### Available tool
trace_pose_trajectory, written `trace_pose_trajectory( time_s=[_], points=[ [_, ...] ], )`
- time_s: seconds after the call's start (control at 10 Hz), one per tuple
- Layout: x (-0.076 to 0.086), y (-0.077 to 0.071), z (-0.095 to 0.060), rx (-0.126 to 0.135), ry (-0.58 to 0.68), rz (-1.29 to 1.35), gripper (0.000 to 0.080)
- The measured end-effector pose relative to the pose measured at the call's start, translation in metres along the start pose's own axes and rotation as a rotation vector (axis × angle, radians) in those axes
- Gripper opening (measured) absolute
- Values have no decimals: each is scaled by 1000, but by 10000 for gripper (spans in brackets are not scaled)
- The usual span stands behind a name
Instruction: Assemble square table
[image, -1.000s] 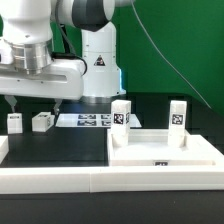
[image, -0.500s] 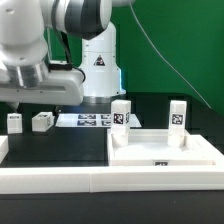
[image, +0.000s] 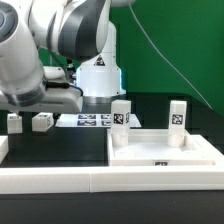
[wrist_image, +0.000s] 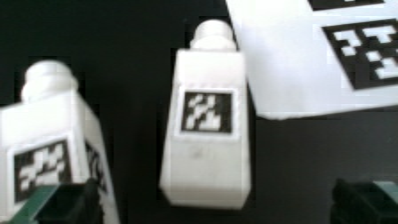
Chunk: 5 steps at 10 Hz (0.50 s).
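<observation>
The square table's white slab (image: 165, 152) lies at the exterior view's right. Two tagged legs (image: 121, 114) (image: 177, 114) stand upright at its far corners. Two more legs (image: 13, 122) (image: 42, 122) lie on the black surface at the exterior view's left, under my arm's hand (image: 45, 98). In the wrist view one leg (wrist_image: 210, 115) lies centred between my fingers, its near end just inside them, and the other leg (wrist_image: 45, 140) lies beside it, close to one finger (wrist_image: 63, 205). My gripper (wrist_image: 214, 205) is open and holds nothing.
The marker board (image: 90, 120) (wrist_image: 338, 50) lies flat just beyond the loose legs. A long white rail (image: 60, 180) edges the front of the black surface. The robot's white base (image: 100, 75) stands behind the board.
The arm has swung and come down over the two loose legs at the exterior view's left, filling more of that view. The jaws stayed open. No part has moved.
</observation>
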<state>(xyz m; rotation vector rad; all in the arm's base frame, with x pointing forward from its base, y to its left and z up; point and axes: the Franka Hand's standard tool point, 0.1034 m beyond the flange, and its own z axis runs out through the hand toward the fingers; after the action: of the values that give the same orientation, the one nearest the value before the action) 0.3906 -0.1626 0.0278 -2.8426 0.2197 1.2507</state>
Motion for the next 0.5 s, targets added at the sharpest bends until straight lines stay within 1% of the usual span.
trace_pose_trajectory(
  time_s=[0.2, 0.5],
  points=[
    [-1, -1, -3, 2, 7, -75, 649],
    [0, 0, -5, 1, 12, -66, 649]
  ],
)
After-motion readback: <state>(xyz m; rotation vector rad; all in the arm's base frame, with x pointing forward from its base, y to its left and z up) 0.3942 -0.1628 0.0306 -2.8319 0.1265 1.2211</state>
